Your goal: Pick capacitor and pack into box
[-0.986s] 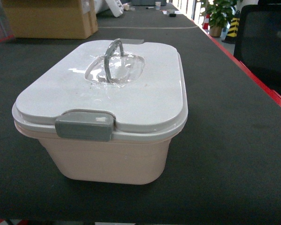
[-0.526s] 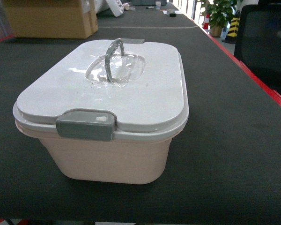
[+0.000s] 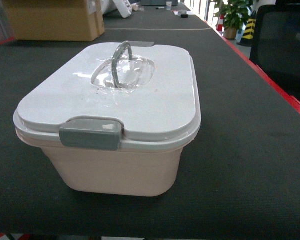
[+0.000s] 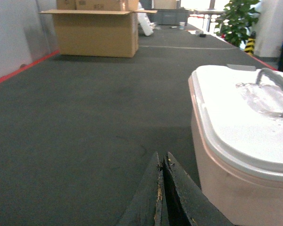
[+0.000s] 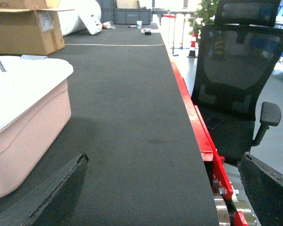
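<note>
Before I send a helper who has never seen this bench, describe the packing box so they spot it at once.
On the long dark table with red edging, the box is the nearest thing, ahead of the brown cardboard carton partway along on the left. It is a pale pink tub with a closed white lid, a grey front latch and an arched grey handle.

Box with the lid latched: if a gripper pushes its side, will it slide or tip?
Likely slides: the box sits low and wide on the dark mat. The textured mat may drag, though. Its smooth, slightly tapered plastic walls look slippery, so lifting by the handle seems safer.
</note>
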You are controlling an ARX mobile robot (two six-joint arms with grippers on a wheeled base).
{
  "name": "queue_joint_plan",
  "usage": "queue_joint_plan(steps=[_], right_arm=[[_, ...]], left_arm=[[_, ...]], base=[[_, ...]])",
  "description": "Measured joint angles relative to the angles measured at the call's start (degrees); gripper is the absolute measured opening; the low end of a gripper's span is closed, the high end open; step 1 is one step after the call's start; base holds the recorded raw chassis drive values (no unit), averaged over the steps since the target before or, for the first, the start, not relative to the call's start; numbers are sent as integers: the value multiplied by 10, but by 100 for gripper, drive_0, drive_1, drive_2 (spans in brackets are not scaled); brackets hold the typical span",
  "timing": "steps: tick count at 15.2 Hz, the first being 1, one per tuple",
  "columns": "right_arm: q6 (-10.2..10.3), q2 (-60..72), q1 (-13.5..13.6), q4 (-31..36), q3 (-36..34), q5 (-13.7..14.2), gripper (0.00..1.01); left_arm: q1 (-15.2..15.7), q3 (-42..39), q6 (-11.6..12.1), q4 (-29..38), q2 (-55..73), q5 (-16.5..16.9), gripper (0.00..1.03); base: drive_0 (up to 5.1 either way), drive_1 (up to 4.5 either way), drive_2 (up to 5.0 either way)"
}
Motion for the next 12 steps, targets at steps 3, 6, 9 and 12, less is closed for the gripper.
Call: queue_joint_plan(steps=[3, 6, 9, 12], right_arm=[[0, 0, 0, 0, 0, 0, 98], [0, 0, 0, 0, 0, 0, 98], [0, 0, 0, 0, 0, 0, 98], [0, 0, 0, 0, 0, 0, 98]], left_arm=[[-6, -12, 0, -30, -41, 10, 2], [-6, -28, 0, -35, -70, 10, 2], [-6, -28, 0, -74, -111, 10, 2], [-6, -28, 0, -160, -173, 10, 2]], base=[[0, 0, 0], [0, 0, 0], [0, 0, 0], [0, 0, 0]])
